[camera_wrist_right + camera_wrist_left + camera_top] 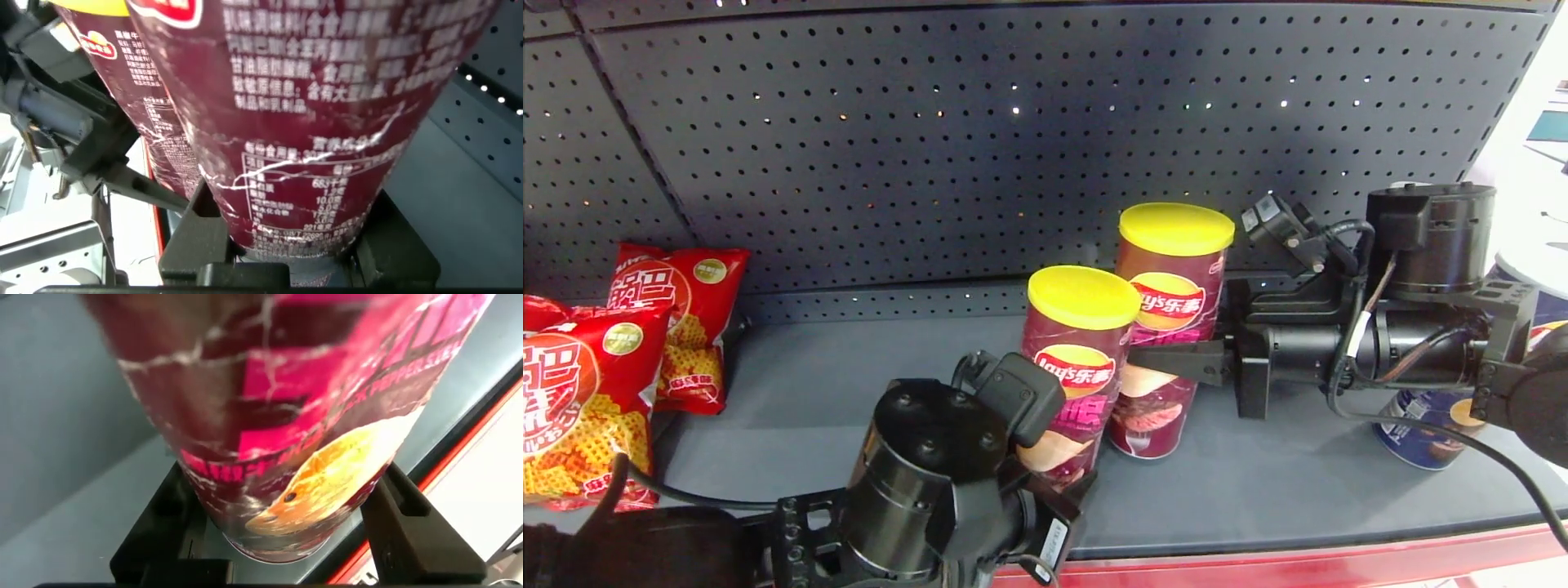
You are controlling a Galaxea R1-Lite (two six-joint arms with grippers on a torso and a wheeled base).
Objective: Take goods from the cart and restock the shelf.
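At six o'clock in the head view, nearest: left gripper [1058, 478], black fingers pinching the near maroon chip tube with yellow plastic lid [1080, 367] low on its body, one finger on each flank. Held low and upright, probably to keep the label facing out and the base steady for setting down. Base close behind the red front lip of the shelf [1339, 562]; impossible to tell whether resting on the grey shelf deck [809, 408] or just above it. Just beyond, toward one o'clock from it: far maroon chip tube with yellow plastic lid [1174, 302], upright on the deck, just beside the near one, contact not discernible. Clamped at mid-height by the right gripper [1168, 366], reaching in level from three o'clock, a sideways hold likely chosen to leave the lid free and slot the tube deeper in the row. Both tubes on the shelf side already, seemingly at the placing step, release not yet made. Care called for on letting go near the lip: risk of a nudge toppling a tall tube. At four o'clock, behind the right arm, a dark blue tube [1417, 429], partly hidden. At nine o'clock, well apart, two red foil snack bags [686, 322], propped upright. At twelve o'clock, farthest, the dark perforated metal back panel [931, 163].
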